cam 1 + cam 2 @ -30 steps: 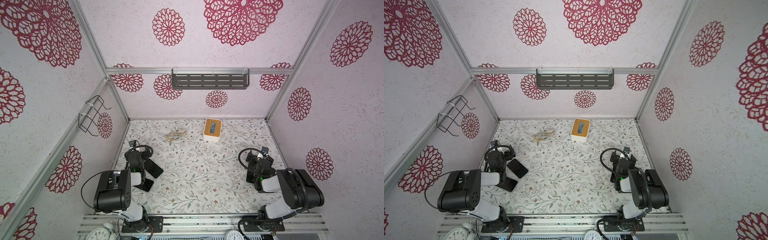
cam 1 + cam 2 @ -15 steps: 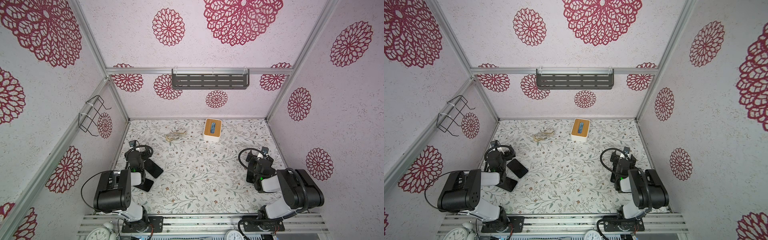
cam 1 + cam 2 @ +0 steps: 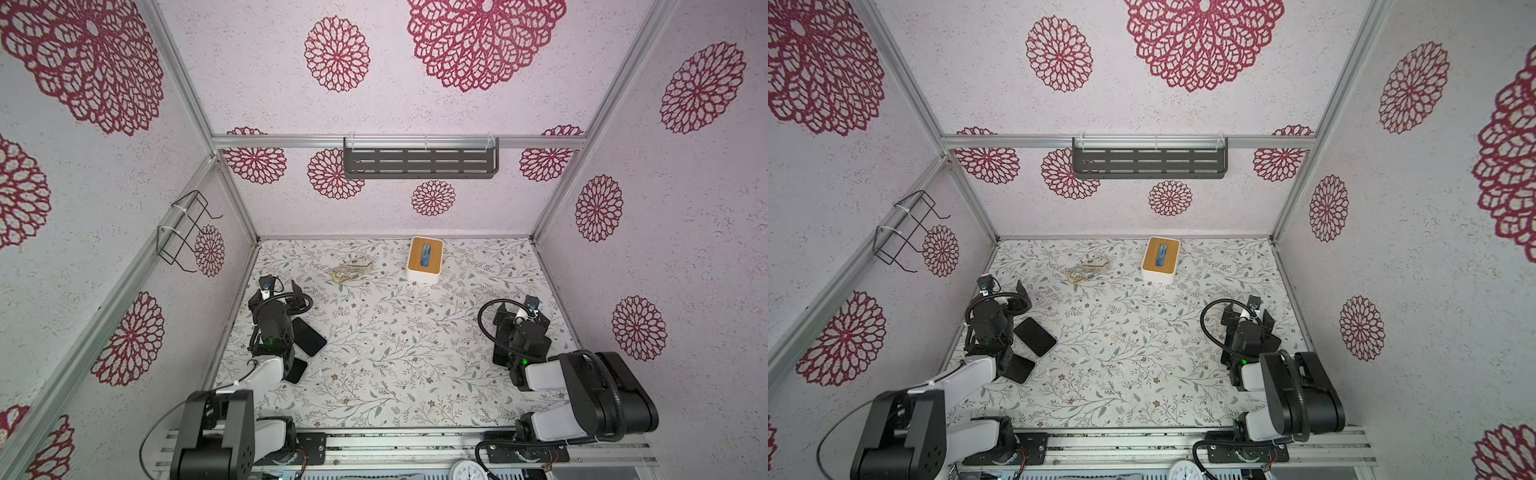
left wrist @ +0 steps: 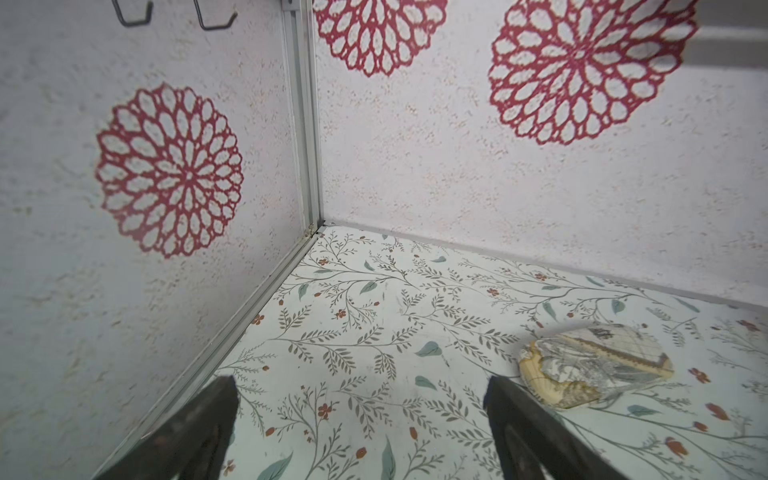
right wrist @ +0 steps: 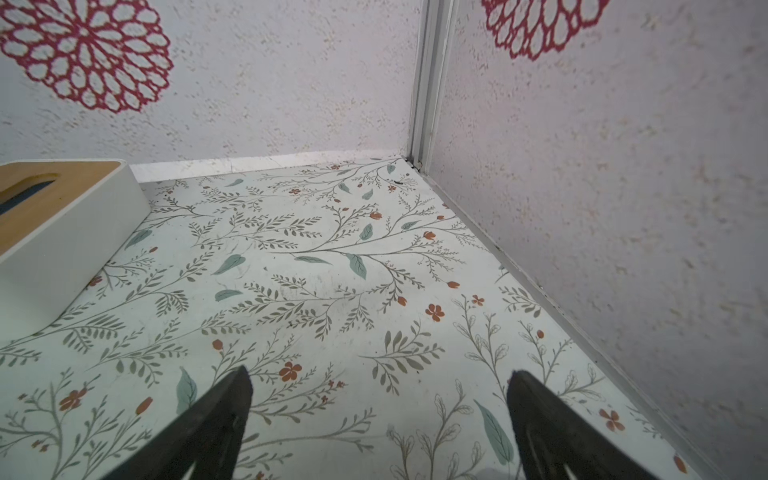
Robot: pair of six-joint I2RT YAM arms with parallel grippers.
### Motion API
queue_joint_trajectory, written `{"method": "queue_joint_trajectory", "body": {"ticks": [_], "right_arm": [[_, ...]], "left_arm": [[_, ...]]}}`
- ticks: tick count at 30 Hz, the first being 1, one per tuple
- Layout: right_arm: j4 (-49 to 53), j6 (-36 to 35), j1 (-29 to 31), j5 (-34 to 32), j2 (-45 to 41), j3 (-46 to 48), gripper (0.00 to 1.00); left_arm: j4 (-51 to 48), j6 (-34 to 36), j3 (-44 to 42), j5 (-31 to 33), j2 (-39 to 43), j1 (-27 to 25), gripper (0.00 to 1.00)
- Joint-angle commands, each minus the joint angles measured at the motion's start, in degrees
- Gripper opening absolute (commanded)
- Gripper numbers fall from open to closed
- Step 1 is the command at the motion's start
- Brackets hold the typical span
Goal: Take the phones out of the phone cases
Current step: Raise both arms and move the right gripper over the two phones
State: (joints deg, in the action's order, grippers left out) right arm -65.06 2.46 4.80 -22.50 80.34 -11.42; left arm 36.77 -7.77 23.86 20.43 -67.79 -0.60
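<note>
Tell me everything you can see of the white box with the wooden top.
The white box is rectangular with rounded corners. Its body looks like white plastic, and it is topped by a light wood-look lid with an oblong slot showing something blue. It sits flat on the floral table near the back wall, lid up, touching nothing else.
</note>
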Motion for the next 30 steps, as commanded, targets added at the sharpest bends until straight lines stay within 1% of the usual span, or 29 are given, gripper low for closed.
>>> {"method": "queue_joint_trajectory", "body": {"ticks": [1, 3, 5, 7, 8, 11, 13, 16, 20, 24, 27, 30], "right_arm": [[6.72, -0.25, 0.74, -2.6, -6.18, -2.24, 0.99], [10.86, 1.17, 0.72, -1.22, -9.09, -2.6, 0.99], [14.68, 2.07, 0.83, 1.68, -12.39, -3.04, 0.99], [18.54, 3.01, 1.14, 4.53, -15.52, -3.41, 0.99], [20.23, 3.54, 1.33, 5.45, -17.09, -3.59, 0.99], [27.19, 6.09, 1.66, 9.35, -21.04, -5.27, 0.99], [33.86, 8.53, 1.98, 12.87, -22.85, -7.86, 0.99], [42.56, 10.93, 3.38, 18.14, -24.74, -11.48, 0.99], [51.65, 14.73, 5.6, 22.37, -26.6, -15.32, 0.99], [63.28, 18.27, 7.22, 21.92, -26.58, -20.54, 0.99], [71.04, 19.45, 7.88, 21.76, -26.31, -24.48, 0.99], [77.55, 19.6, 8.21, 20.91, -26.84, -27.37, 0.99]], "left_arm": [[-14.8, -3.6, 3.04, 2.61, 6.6, -1.77, 0.97], [-20.58, -6.38, 3.95, 0.41, 10.67, -2.69, 0.97], [-25.53, -9.48, 4.44, 0.19, 14.41, -4.4, 0.97], [-30.03, -12.53, 5.02, -2.72, 17.98, -5.61, 0.97], [-32.17, -14.56, 5.53, -3.17, 19.25, -6.32, 0.97], [-36.05, -19.53, 6.73, -7.12, 21.73, -8.85, 0.97], [-39.78, -22.14, 8.62, -7.57, 21.66, -11.5, 0.97], [-46.24, -23.95, 12.48, -7.76, 19.81, -15.85, 0.97], [-53.17, -25.21, 16.91, -8.15, 16.28, -20.62, 0.97], [-55.65, -25.3, 19.21, -12.07, 13.64, -24.65, 0.97], [-55.93, -24.88, 19.87, -13.1, 13.18, -27.48, 0.97], [-55.72, -25.12, 19.74, -13.66, 13.62, -28.91, 0.97]]}}
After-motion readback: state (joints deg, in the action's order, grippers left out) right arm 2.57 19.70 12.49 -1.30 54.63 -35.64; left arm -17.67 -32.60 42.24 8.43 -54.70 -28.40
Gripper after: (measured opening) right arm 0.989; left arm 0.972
